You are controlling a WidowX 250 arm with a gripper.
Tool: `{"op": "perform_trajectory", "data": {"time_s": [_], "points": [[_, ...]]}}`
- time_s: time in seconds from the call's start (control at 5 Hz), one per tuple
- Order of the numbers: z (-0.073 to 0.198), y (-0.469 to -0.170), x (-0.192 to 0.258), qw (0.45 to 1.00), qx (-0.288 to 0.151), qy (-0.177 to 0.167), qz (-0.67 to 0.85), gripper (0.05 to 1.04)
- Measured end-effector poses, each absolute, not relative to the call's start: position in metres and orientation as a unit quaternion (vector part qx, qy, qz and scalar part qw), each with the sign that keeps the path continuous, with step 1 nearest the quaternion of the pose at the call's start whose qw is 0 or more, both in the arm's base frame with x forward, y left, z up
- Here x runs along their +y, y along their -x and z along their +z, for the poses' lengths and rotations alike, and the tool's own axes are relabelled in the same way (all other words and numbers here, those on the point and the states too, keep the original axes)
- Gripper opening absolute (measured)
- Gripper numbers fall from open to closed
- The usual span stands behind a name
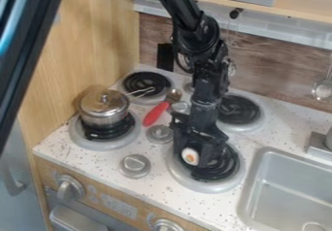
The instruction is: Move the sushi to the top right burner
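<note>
Black robot gripper [198, 153] — clenched or released, I cannot tell — at round white-and-orange sushi [190, 156], over the near right silver-rimmed burner [210, 186].

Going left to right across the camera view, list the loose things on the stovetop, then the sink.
Silver metal pot with a lid, red-handled metal spoon, small round white-and-orange sushi piece, grey rectangular sink.

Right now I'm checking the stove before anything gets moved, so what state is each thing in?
Pot: upright on the bottom left burner, lid on.
Spoon: lying on the counter.
Gripper: lowered at the bottom right burner.
Sushi: at the gripper; held or not, unclear.
</note>
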State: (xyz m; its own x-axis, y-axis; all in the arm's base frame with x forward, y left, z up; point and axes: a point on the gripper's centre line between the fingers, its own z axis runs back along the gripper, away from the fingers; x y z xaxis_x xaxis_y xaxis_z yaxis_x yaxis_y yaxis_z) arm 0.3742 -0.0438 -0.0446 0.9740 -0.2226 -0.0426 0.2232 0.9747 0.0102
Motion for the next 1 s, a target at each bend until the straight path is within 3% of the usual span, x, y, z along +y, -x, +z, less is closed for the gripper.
{"op": "perform_trajectory", "data": {"time_s": [0.2,0.4,0.6,1.0], "points": [[-0.038,-0.38,-0.046,0.991,-0.008,0.016,-0.129,0.554],[-0.009,-0.405,-0.051,0.985,-0.085,0.045,-0.143,0.532],[0.023,-0.454,-0.046,0.973,-0.179,0.051,-0.135,0.521],[-0.02,-0.517,-0.038,0.967,-0.237,0.029,-0.092,0.503]]}}
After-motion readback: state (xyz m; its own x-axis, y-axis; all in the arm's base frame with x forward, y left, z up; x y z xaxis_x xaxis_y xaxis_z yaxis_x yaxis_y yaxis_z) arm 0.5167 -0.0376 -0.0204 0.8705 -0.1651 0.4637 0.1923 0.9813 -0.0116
